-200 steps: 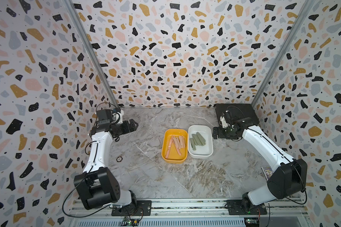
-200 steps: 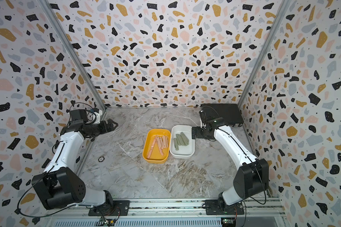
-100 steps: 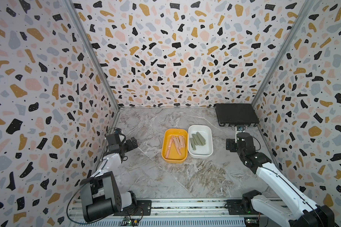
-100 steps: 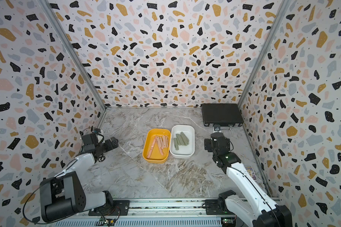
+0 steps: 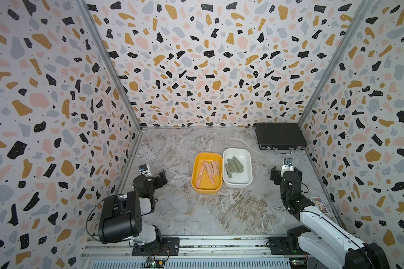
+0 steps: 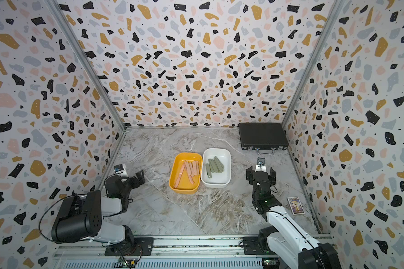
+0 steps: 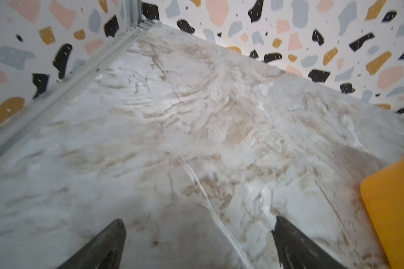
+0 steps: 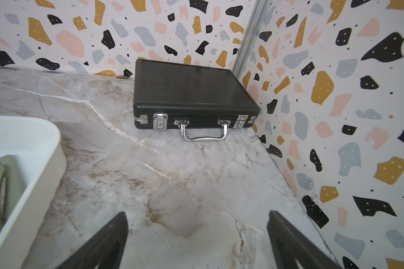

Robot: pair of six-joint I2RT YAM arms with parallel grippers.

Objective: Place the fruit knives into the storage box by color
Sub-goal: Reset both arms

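Only the top views took in both boxes: the yellow box held the pink fruit knives, and the white box, just beside it at 3 o'clock, held the green fruit knives. The right wrist view gave the latches and chrome handle of the black case close up, at 1 o'clock on the bench. The left wrist view caught just a corner of the yellow box. The left gripper and right gripper hung over the bench, jaws wide apart, empty.
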